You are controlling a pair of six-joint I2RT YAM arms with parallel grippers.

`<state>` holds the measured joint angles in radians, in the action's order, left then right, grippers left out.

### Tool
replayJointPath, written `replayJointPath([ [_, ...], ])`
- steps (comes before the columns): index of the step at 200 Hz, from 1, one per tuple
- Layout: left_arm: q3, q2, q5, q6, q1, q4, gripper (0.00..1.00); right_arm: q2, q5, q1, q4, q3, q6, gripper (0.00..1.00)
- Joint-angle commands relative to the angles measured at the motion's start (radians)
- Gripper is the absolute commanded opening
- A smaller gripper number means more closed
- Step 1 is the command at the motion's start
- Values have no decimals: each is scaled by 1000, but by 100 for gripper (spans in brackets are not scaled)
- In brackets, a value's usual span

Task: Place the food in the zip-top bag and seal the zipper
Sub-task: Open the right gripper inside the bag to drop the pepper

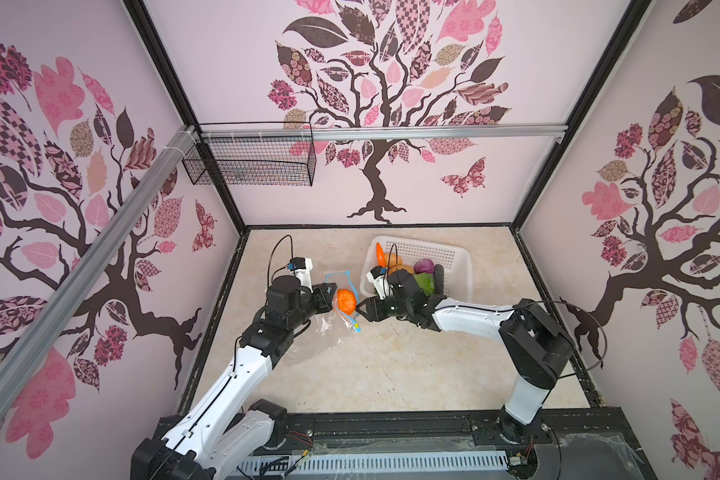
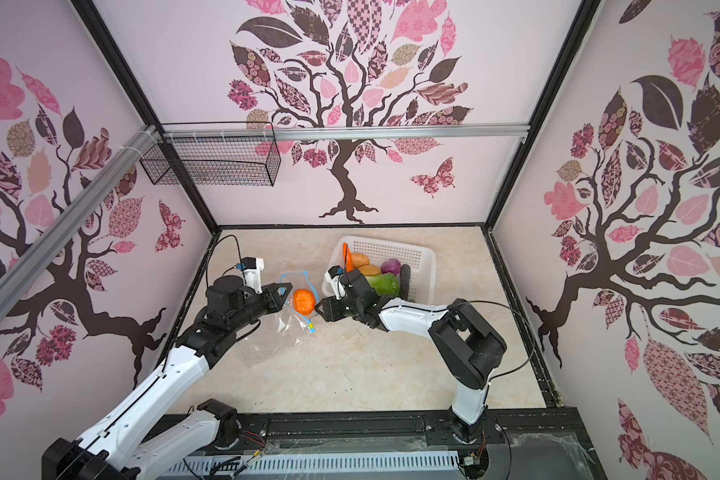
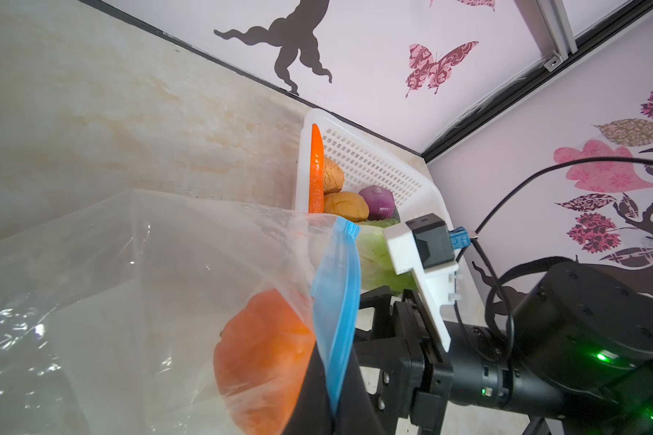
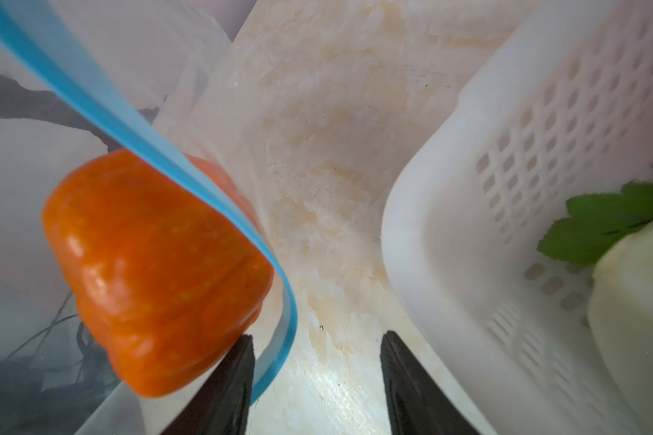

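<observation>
Above the table between my two grippers, in both top views, the pumpkin (image 1: 345,301) sits in the open mouth of the bag (image 1: 327,332), ringed by the blue zipper (image 1: 352,286). My left gripper (image 1: 329,293) is at the pumpkin's left, pinched on the mouth edge. My right gripper (image 1: 360,308) is just to its right, tips close to the zipper. The zipper's long line runs from the far side toward me, with the yellow slider (image 1: 356,330) at the near end. The bag's body trails down toward my left arm and onto the table (image 1: 391,365). Behind my right gripper is the basket (image 1: 466,266), and in it the carrot (image 1: 380,253) points its tip at the back wall, beside an onion (image 1: 424,266).

Over to the left wrist camera: my left fingers (image 3: 310,406) are clamped together on the zipper (image 3: 336,301), the blue strip running straight out from between them. The pumpkin (image 3: 264,357) presses against the clear film right beside that grip.

Now the right wrist camera: my right fingers (image 4: 223,384) stand apart, with bare table (image 4: 336,150) between them and nothing held. The pumpkin (image 4: 155,263) lies outside the pair, up against one fingertip. The zipper (image 4: 204,180) sweeps across the pumpkin and curves down past that same finger. The basket (image 4: 449,226) wall is beside the other finger.
</observation>
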<state>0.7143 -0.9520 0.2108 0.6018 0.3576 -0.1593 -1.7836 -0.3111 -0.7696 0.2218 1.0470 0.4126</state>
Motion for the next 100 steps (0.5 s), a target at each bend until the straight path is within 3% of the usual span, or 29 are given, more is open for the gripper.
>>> replayJointPath([
  [1,17,13,-2,-1,-4,16,0,-34,-37,-4,54,56,31,56],
  [18,12,10,-8,6,-5,20,0,-46,-55,-4,75,64,43,56],
  [34,13,9,-17,8,-5,20,0,-58,-65,-4,85,71,52,49],
  [52,12,8,-26,4,-5,15,0,-68,-83,-4,98,76,65,29],
  [68,13,9,-44,-6,-5,7,0,-65,-93,-4,107,77,72,0],
  [100,18,7,-136,-42,-5,-41,0,-10,-60,-4,64,77,41,0],
])
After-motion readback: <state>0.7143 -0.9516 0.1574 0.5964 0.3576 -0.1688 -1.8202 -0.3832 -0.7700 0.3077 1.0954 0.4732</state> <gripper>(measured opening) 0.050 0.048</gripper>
